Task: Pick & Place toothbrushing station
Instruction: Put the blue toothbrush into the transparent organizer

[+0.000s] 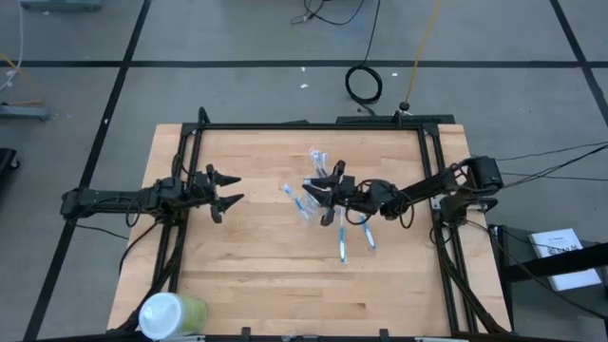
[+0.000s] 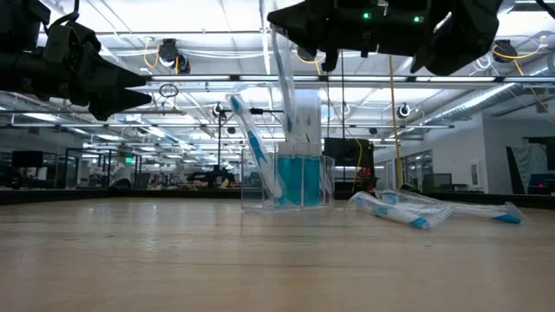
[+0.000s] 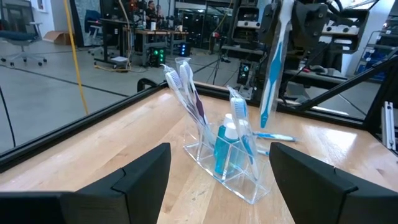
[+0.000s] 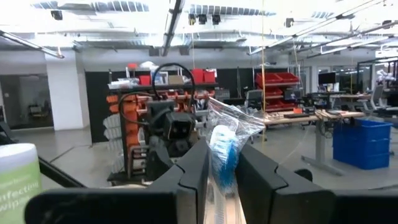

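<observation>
A small clear plastic holder [image 2: 288, 182] stands on the table's middle, also in the left wrist view [image 3: 227, 167]. Blue-and-white toothbrushes [image 3: 186, 93] lean in it, beside two small teal bottles [image 3: 225, 146]. My right gripper [image 1: 320, 188] is shut on a wrapped blue-and-white toothbrush [image 2: 286, 87], just above the holder. More toothbrushes [image 1: 343, 243] lie flat on the table to the holder's right [image 2: 414, 213]. My left gripper [image 1: 236, 188] is open and empty, left of the holder and facing it. My right gripper pinches the wrapped toothbrush between its two fingers [image 4: 194, 168], close below its bristle end [image 4: 222, 146]. The fingers come level from the table's right and lie across the brush. The brush hangs upright below them, its lower end [image 3: 265, 118] clear above the holder.
A green cup with a white lid [image 1: 171, 313] stands at the table's near left corner. Black frame rails [image 1: 313, 126] run along the table's far, left and right sides. Bare wood lies between the holder and the near edge.
</observation>
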You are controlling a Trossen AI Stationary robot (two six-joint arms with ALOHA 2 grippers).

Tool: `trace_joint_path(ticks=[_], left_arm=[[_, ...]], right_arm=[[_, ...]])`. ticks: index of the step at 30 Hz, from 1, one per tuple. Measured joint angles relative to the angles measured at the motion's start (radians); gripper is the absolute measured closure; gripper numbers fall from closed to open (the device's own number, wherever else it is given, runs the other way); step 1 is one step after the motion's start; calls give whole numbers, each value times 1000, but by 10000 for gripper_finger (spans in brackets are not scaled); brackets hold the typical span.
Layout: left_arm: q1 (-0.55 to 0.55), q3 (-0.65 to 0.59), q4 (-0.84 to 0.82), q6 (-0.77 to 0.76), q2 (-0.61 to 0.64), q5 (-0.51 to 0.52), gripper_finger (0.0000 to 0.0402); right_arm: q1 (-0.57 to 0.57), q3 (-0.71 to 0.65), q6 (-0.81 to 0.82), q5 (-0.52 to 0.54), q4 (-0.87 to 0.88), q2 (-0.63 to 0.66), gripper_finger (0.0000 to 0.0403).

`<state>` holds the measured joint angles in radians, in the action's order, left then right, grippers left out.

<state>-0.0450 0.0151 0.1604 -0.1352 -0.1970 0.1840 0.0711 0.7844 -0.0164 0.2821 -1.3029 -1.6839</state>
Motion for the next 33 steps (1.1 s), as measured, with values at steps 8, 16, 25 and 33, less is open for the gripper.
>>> trace_joint_path(ticks=[8, 16, 25, 33], left_arm=[[0, 0, -1, 0, 0, 0, 119], [0, 0, 0, 0, 0, 0, 119], [0, 0, 0, 0, 0, 0, 119], [0, 0, 0, 0, 0, 0, 119]], right_arm=[[-11, 61, -2, 0, 2, -70, 344], [-18, 76, 2, 2, 24, -128, 344], [-23, 76, 31, 5, 101, -136, 344], [-38, 76, 71, 35, 192, -135, 344]])
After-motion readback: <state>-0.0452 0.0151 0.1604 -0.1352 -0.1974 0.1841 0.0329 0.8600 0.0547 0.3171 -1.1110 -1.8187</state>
